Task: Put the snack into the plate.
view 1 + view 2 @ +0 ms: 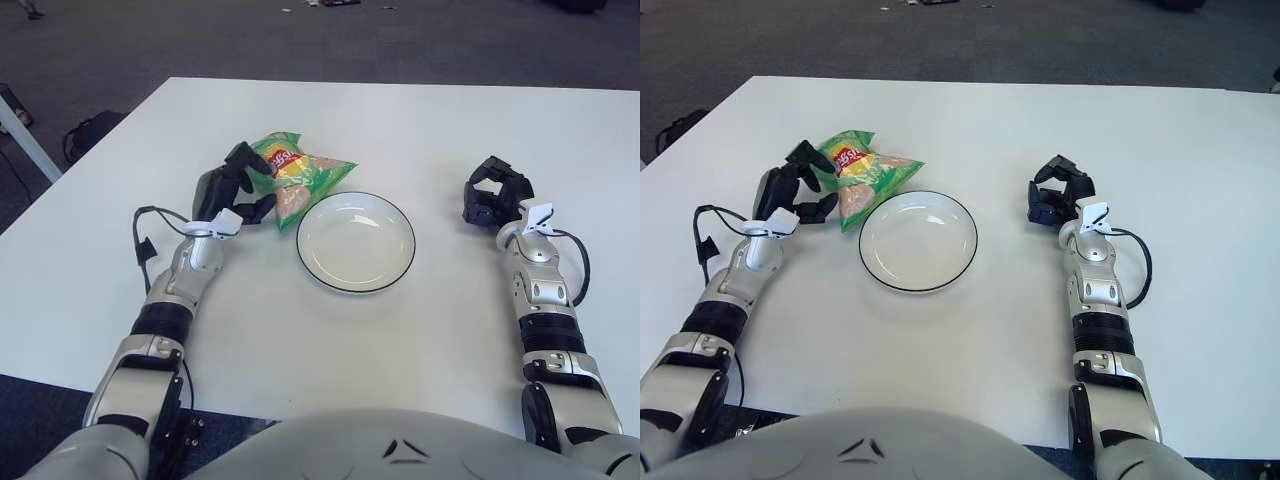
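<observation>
A white worktop [330,350] fills the scene, with dark carpet [150,40] beyond its far edge. Near the middle sits a round white plate [355,241] with a thin dark rim, nothing in it.

Just to the left of the plate, on its far side, is the snack [297,175] — a green crinkled bag with a red and yellow label near its top. Its right corner reaches close to the plate's rim, though from these angles it is hard to say whether it overlaps the rim or only lies beside it. The bag lies on the worktop.

The left robot hand [236,188] is at the bag's left edge, its dark fingers [250,160] apart and not gripping it: one finger lies over the top of the bag and another comes in from below, at the lower left corner. The silver forearm runs back from there toward the near left of the worktop, with a black cable [145,228] looping beside it.

The right robot hand [494,195] shows well to the right of the plate, apart from it and from the bag. Its fingers are curled in on themselves, holding nothing. A cable [580,262] loops out from the wrist on its right side.
</observation>
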